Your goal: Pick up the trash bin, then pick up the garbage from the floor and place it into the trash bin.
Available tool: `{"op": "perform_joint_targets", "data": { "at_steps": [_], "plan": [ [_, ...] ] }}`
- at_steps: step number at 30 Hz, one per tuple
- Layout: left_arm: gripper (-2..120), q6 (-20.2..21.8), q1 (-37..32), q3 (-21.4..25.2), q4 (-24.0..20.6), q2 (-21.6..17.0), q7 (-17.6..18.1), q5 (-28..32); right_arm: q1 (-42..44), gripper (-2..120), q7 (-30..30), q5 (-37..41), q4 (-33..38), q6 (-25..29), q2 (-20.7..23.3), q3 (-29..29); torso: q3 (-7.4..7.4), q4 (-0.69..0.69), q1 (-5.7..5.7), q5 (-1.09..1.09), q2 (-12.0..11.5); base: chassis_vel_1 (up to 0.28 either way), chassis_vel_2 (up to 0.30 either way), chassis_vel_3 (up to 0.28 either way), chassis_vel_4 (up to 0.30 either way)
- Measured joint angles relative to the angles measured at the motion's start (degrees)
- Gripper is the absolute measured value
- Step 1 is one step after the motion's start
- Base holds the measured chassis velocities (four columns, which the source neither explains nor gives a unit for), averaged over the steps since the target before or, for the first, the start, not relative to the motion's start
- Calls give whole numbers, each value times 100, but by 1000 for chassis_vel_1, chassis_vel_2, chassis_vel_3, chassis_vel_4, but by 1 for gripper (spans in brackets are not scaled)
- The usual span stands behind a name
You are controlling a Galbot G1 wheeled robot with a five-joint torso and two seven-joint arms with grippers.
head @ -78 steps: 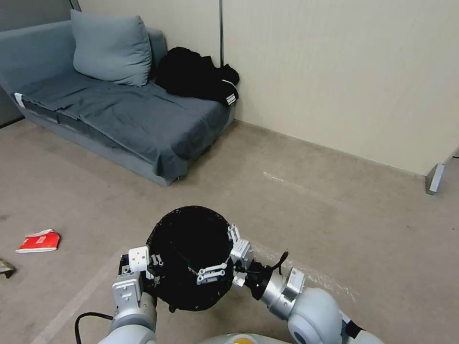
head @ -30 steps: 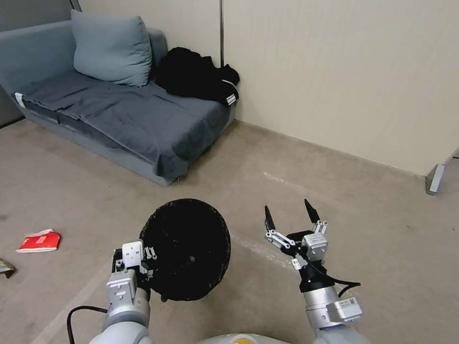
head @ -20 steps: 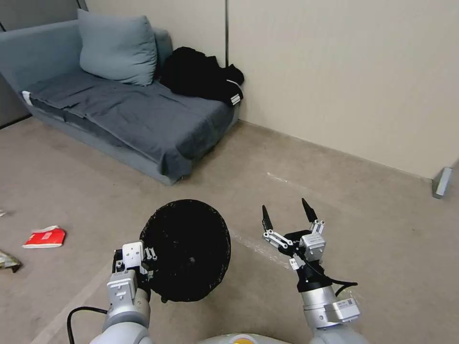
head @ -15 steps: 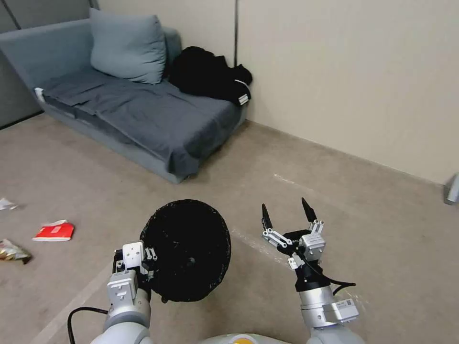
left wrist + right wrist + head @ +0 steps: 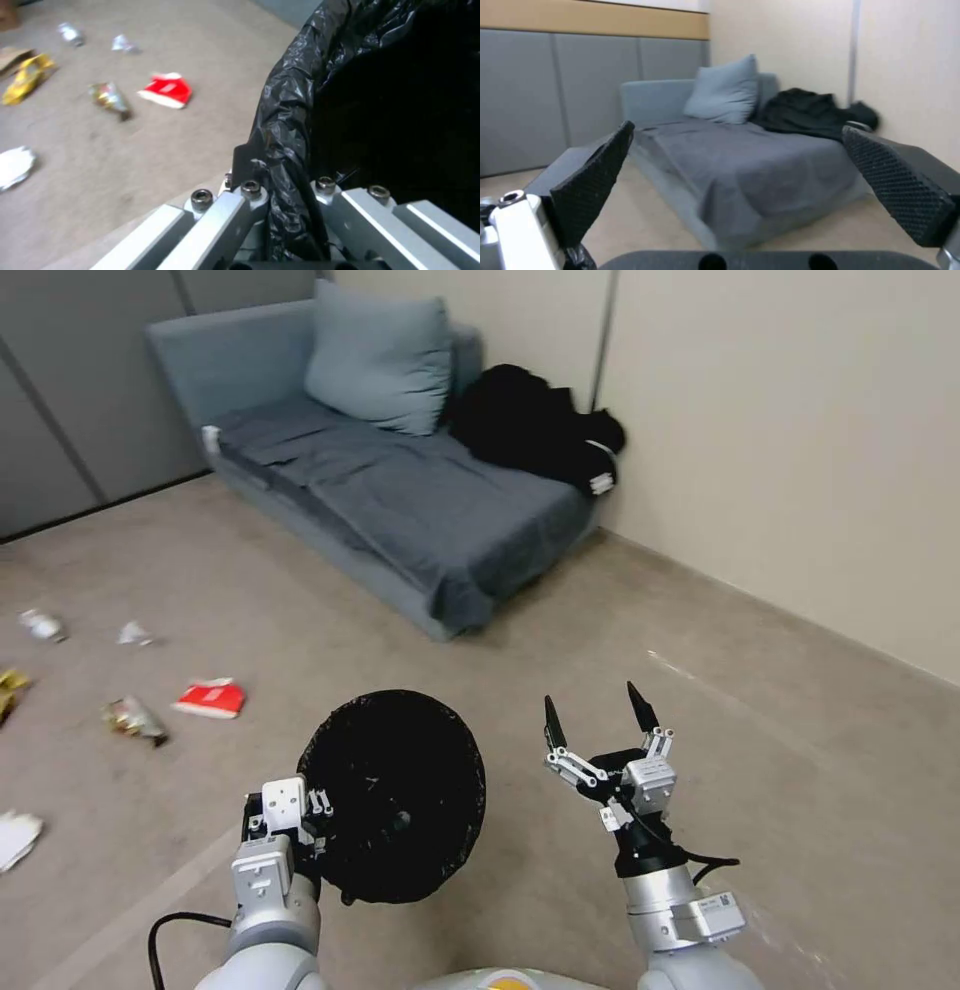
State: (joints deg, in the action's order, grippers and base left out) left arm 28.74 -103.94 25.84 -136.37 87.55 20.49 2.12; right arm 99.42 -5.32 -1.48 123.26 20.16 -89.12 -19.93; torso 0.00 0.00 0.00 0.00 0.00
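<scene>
The trash bin (image 5: 395, 795), lined with a crinkly black bag (image 5: 350, 93), hangs above the floor with its mouth tipped toward me. My left gripper (image 5: 308, 830) (image 5: 280, 176) is shut on its left rim. My right gripper (image 5: 592, 702) (image 5: 745, 180) stands open and empty to the right of the bin, fingertips up. Garbage lies on the floor to the left: a red-and-white carton (image 5: 212, 698) (image 5: 166, 90), a dark crinkled wrapper (image 5: 132, 718) (image 5: 107, 98), a yellow wrapper (image 5: 25, 77), a white tissue (image 5: 18, 838) (image 5: 14, 167) and a small bottle (image 5: 42, 624) (image 5: 70, 33).
A grey sofa (image 5: 400, 490) with a cushion (image 5: 380, 355) and black clothing (image 5: 535, 425) stands along the far wall. Grey wall panels (image 5: 80, 390) close the left side. Open carpet lies between me and the litter.
The camera has swung left, bringing more litter into view. My right gripper left the bin's rim and now stands open beside it. The left gripper keeps its hold.
</scene>
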Motion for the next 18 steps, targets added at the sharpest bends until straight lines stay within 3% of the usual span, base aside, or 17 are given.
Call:
{"op": "perform_joint_targets", "data": {
  "at_steps": [18],
  "plan": [
    [1,-3,-31,3,-24,-48,6,-5,-39,100,-18,-284,-72,45,19,15,0,0,0,0,0,125,121,126,119]
  ]
}}
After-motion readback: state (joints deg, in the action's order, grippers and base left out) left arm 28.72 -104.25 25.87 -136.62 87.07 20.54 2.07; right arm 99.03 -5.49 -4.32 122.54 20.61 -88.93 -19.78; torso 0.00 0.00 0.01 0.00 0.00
